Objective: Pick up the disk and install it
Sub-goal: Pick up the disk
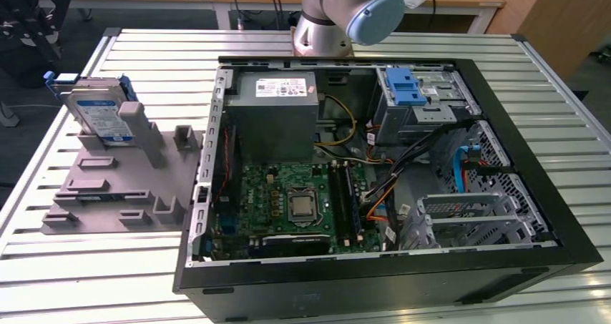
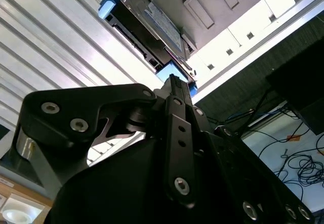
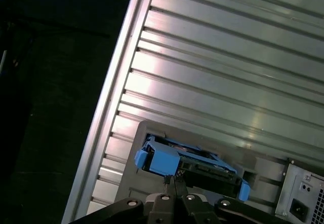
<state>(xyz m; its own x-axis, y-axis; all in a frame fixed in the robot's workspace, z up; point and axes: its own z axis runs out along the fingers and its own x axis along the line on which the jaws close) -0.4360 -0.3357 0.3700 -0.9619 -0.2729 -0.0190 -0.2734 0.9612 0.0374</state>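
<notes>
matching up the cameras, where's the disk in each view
Exterior view: the disk stands propped in the grey holder, at the exterior view's left.
First wrist view: the disk sits just beyond the gripper, its blue bracket showing.
Second wrist view: the disk sits just beyond the gripper.
Shared landmark: the slatted metal table.
</notes>
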